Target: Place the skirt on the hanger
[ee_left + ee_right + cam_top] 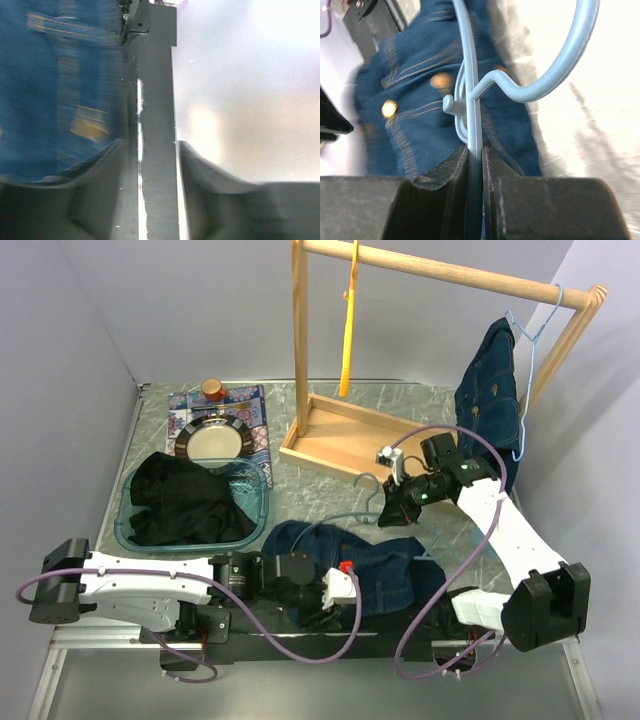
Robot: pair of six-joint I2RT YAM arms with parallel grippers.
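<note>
The denim skirt (385, 570) lies crumpled on the table near the front edge, and its brass buttons show in the right wrist view (420, 105). My right gripper (393, 512) is shut on the light blue hanger (367, 483) and holds it over the skirt's far edge. In the right wrist view the hanger's wire (475, 125) runs between the closed fingers (445, 175), its hook (560, 65) curving up to the right. My left gripper (318, 598) hovers at the skirt's near edge. Its jaws (150, 145) stand open and empty over the black table rail (155, 100), with blurred denim (60, 90) to their left.
A wooden garment rack (340, 435) stands at the back, with a yellow item (347, 330) hanging from its rail. Another denim garment (490, 390) hangs on a hanger at the rack's right end. A blue bin (255, 512) holds black cloth (185, 500). A plate (212, 442) and a cup (212, 388) sit on a patterned mat.
</note>
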